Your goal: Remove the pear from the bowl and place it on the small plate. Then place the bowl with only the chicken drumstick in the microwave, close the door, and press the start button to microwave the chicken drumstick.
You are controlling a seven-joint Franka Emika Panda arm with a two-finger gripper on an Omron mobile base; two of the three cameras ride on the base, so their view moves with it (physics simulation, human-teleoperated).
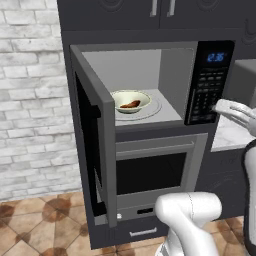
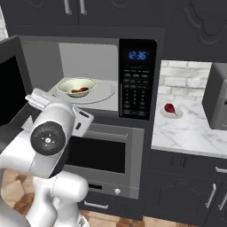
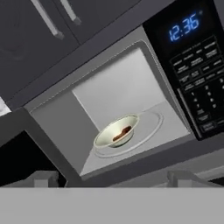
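The bowl (image 1: 131,101) with the brown chicken drumstick (image 1: 131,104) sits on the turntable inside the open microwave (image 1: 172,65). It also appears as bowl (image 2: 77,86) and bowl (image 3: 117,131). The microwave door (image 1: 95,145) is swung wide open to the left. The red pear (image 2: 169,108) lies on the small plate (image 2: 173,115) on the counter, right of the microwave. My gripper (image 3: 113,178) is open and empty. It hovers in front of the microwave opening, well back from the bowl, and shows as gripper (image 1: 223,107) and gripper (image 2: 37,99).
The control panel (image 2: 137,84) with its blue clock is right of the cavity. An oven (image 1: 155,170) sits below the microwave. A grey appliance (image 2: 217,95) stands on the marble counter (image 2: 190,133) at far right. Dark cabinets hang above.
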